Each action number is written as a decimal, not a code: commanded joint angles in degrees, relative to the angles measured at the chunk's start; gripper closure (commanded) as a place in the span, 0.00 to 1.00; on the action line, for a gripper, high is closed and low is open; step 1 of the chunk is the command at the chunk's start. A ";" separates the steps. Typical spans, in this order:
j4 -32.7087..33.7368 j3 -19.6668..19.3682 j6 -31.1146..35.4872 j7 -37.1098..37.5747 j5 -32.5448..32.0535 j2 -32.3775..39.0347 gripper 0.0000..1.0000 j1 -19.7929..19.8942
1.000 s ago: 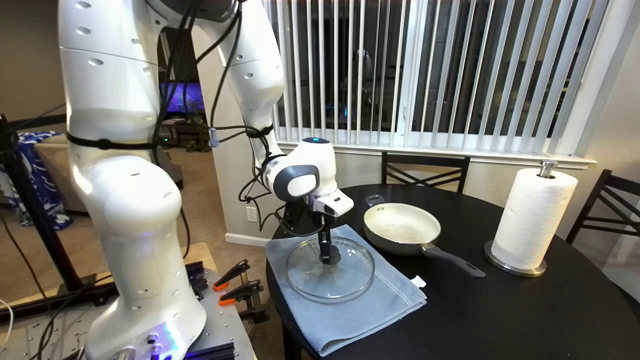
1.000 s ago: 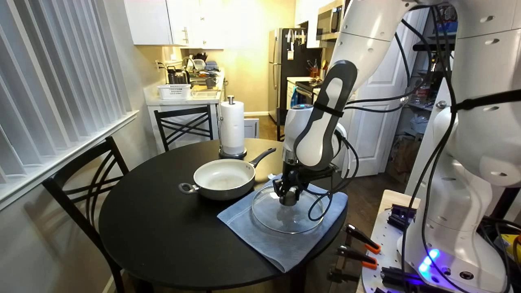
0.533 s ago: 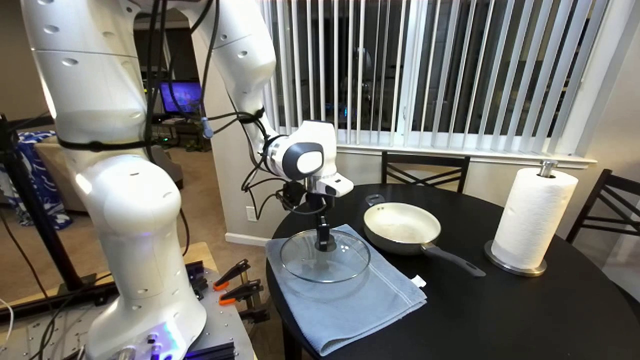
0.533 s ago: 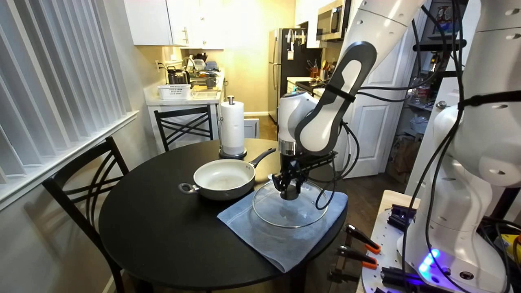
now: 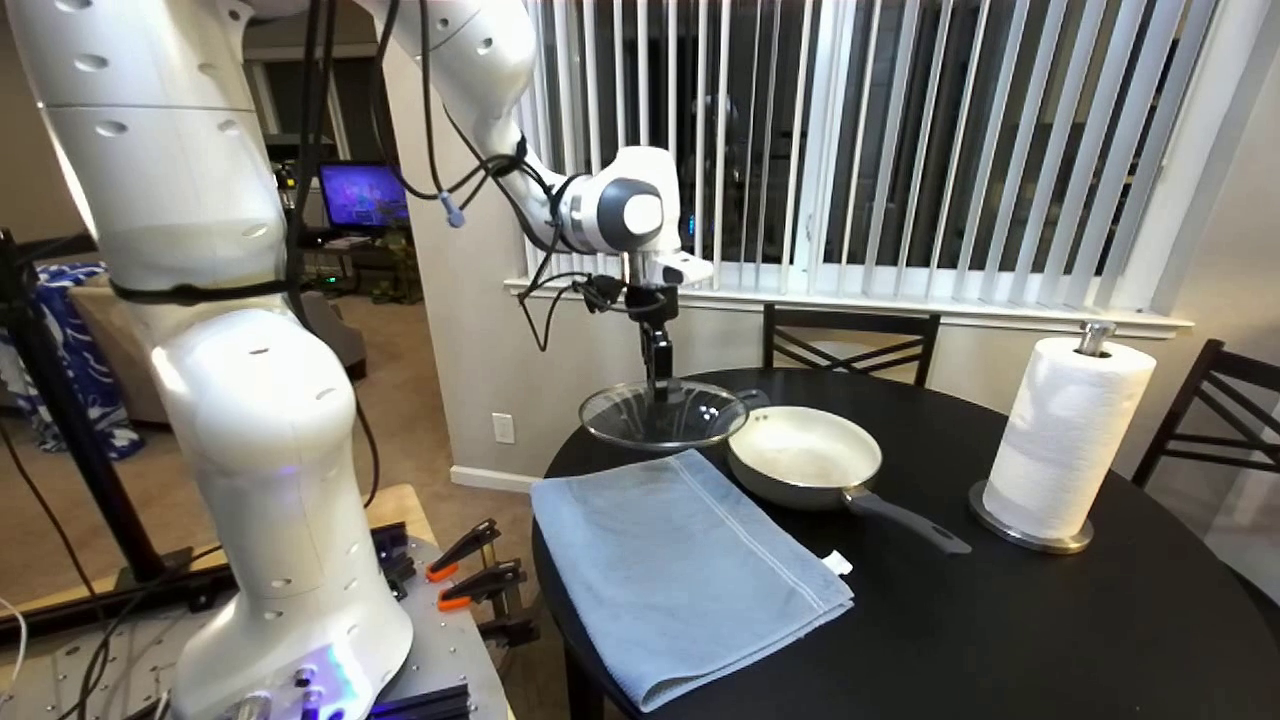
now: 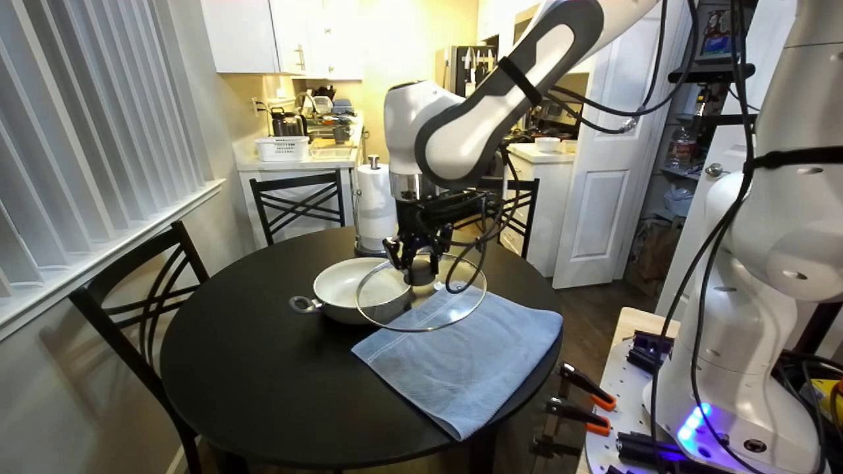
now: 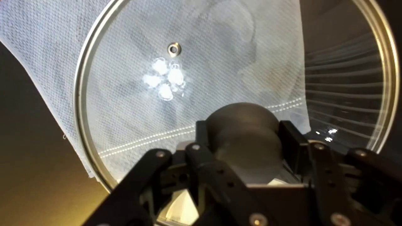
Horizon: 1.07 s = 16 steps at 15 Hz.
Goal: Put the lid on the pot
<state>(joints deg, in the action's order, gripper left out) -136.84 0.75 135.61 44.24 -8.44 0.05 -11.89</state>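
In an exterior view, at the far left, one screen (image 5: 362, 193) is lit behind one white arm (image 5: 255, 390). Beside the arm's base, two orange-tipped clamps (image 5: 490, 582) are seen. Toward the middle, one gripper (image 5: 658, 383) is pointed downward; as is shown in the wrist view, its two fingers (image 7: 290, 141) are clenched on the single dark knob (image 7: 245, 149) of one glass lid (image 5: 660, 426). The lid is held in the air, roughly level, above one blue-grey cloth (image 5: 690, 580) and one black table (image 5: 1050, 630), near the pot (image 5: 805, 455). One pot is counted, placed on the table just beside the cloth, with one long handle (image 5: 908, 520) and one short loop handle (image 6: 305, 304). Behind it one chair (image 5: 855, 319) is seen. Farther right, one paper towel roll (image 5: 1065, 440) is stood upright on one metal stand (image 5: 1035, 541). At the right edge, a second chair (image 5: 1245, 365) is cut off.
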 commanded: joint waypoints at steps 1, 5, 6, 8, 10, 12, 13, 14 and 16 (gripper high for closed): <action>11.28 1.89 -6.03 1.02 -0.39 6.71 0.67 2.49; 22.54 0.48 -8.25 0.19 1.01 15.80 0.67 3.49; 25.16 0.16 -8.55 0.08 1.79 18.07 0.67 3.70; 30.29 -0.40 -9.23 -0.91 4.24 22.61 0.67 4.41; 34.71 -1.00 -9.86 -1.19 6.46 26.59 0.67 5.00; 38.10 -1.39 -9.73 -1.30 9.21 29.54 0.67 5.89; 39.36 -1.69 -9.21 -0.74 10.22 30.61 0.67 6.07; 40.32 -2.07 -8.73 -0.31 11.09 31.34 0.67 6.25; 41.94 -3.02 -8.14 1.13 12.21 32.54 0.67 6.31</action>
<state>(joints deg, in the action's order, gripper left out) -98.44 -1.46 128.46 44.42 1.20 31.67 -5.98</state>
